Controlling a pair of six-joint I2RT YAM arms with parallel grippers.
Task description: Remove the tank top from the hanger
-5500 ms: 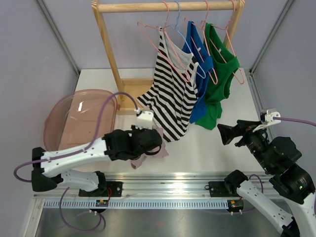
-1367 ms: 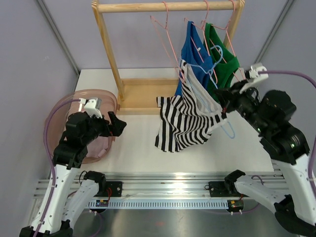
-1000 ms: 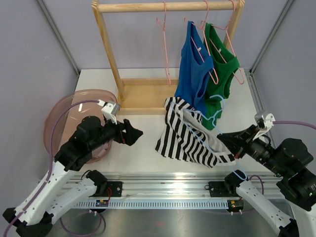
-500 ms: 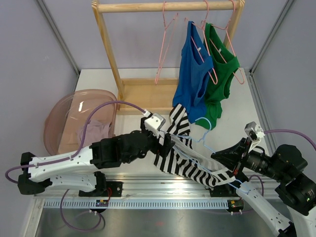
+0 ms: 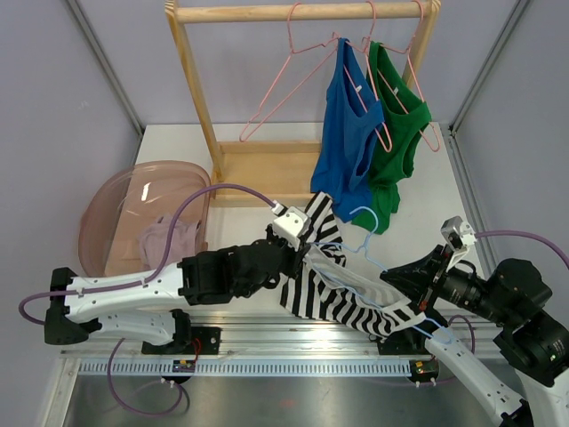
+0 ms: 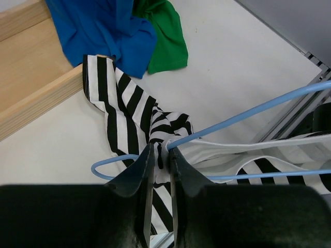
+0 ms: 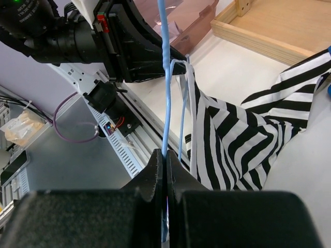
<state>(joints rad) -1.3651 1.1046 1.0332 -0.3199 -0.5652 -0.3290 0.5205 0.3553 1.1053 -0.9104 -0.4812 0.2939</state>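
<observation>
Black-and-white striped tank top (image 6: 120, 106) lies crumpled; blue hanger (image 6: 248, 114) threaded through it

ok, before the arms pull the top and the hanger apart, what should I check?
1. Right end effector shut on blue hanger: ok.
2. Left end effector pinching striped tank top at a strap: ok.
3. Left pinch free of the hanger wire: cannot tell, the wire runs right at the tips.
4. Tank top off the hanger: not ok, fabric is draped over the wire.
5. Pink basin has room for a drop: ok, one garment inside.
</observation>
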